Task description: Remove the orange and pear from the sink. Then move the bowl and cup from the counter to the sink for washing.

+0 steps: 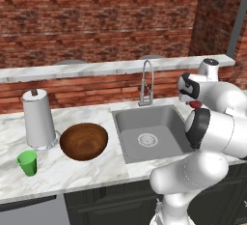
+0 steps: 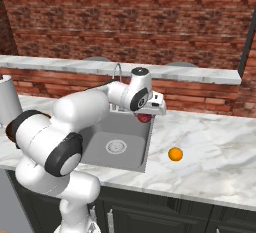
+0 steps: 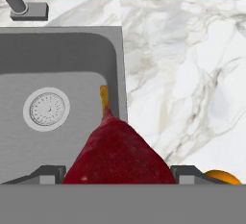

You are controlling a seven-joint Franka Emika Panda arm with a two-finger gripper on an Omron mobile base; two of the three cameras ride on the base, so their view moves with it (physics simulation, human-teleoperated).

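My gripper is shut on the dark red pear, which hangs over the right rim of the grey sink. From the right base view the pear shows just under the hand, above the sink's right edge. The orange lies on the marble counter to the right of the sink, and its edge peeks in by one finger. Left of the sink the brown wooden bowl and the green cup stand on the counter. The pear shows beside the arm.
A paper towel roll stands upright left of the bowl. The curved steel tap rises at the sink's back edge. A higher marble ledge runs along the brick wall. The round drain lies in the basin floor.
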